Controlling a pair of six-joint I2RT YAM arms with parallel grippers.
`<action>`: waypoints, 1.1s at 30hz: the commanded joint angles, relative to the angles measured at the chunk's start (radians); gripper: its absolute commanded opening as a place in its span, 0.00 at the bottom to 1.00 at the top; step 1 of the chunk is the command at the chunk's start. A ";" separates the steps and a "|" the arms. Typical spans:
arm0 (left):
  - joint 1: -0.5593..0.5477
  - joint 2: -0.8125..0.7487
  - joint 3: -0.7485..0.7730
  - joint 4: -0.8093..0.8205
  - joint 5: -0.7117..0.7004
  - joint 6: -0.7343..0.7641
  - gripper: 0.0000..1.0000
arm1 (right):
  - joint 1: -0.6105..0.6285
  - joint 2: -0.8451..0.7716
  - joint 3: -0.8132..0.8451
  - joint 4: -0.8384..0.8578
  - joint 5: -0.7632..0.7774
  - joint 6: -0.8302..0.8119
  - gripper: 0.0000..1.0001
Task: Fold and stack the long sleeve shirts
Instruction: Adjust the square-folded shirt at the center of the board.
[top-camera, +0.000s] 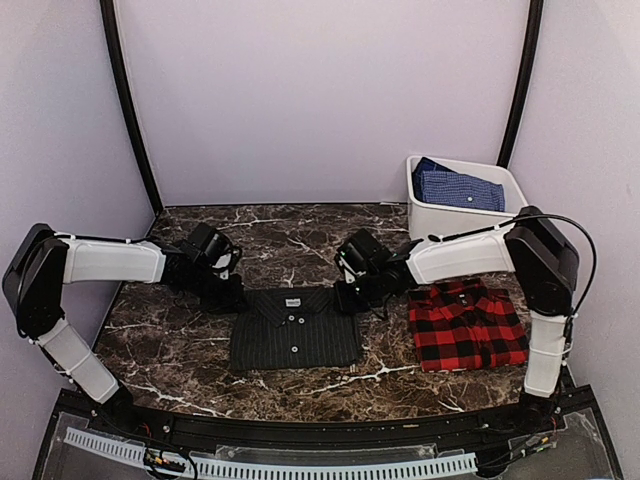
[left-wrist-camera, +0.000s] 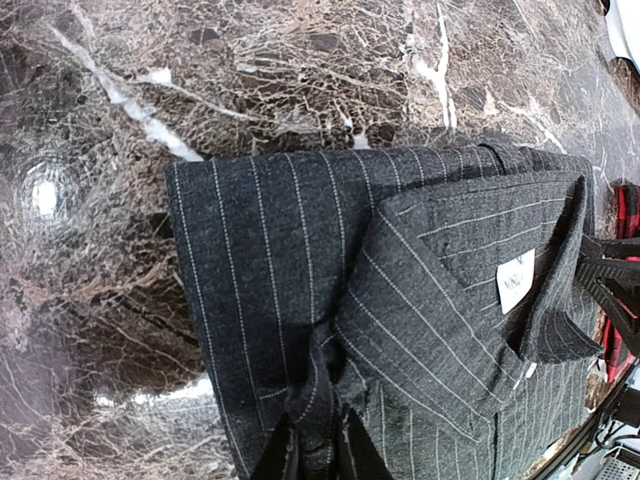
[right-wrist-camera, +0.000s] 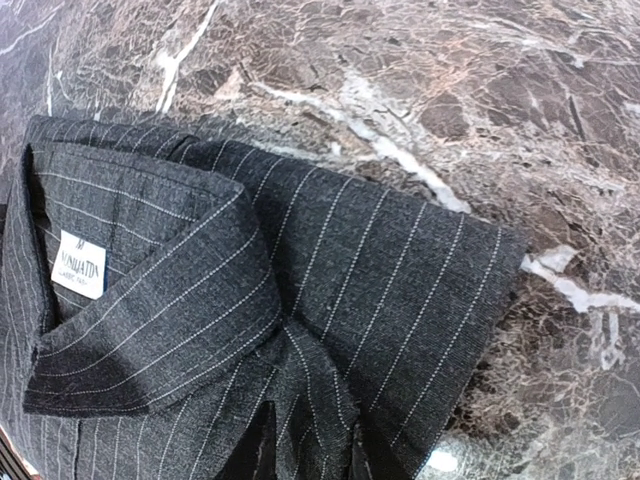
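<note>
The charcoal pinstriped shirt (top-camera: 294, 327) lies folded at the table's middle, collar toward the back. My left gripper (top-camera: 226, 294) is at its left shoulder, shut on a pinch of the cloth (left-wrist-camera: 318, 420). My right gripper (top-camera: 350, 296) is at its right shoulder, shut on a pinch of the cloth (right-wrist-camera: 320, 420). The collar and white label show in the left wrist view (left-wrist-camera: 515, 280) and in the right wrist view (right-wrist-camera: 78, 265). The red-and-black plaid shirt (top-camera: 466, 323) lies folded at the right, apart from both grippers.
A white bin (top-camera: 430, 212) at the back right holds a folded blue shirt (top-camera: 457, 187). The dark marble table (top-camera: 170, 350) shows bare to the left of the pinstriped shirt. Purple walls close in the back and sides.
</note>
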 joint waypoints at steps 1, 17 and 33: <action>0.006 -0.007 -0.003 0.009 0.015 0.022 0.11 | 0.002 0.007 0.023 0.022 -0.015 0.004 0.14; 0.006 -0.101 -0.025 0.048 0.018 0.062 0.02 | 0.017 -0.166 -0.044 0.016 0.091 0.016 0.00; 0.046 0.093 0.006 0.096 -0.049 0.049 0.06 | -0.036 -0.102 -0.127 0.105 0.117 0.037 0.00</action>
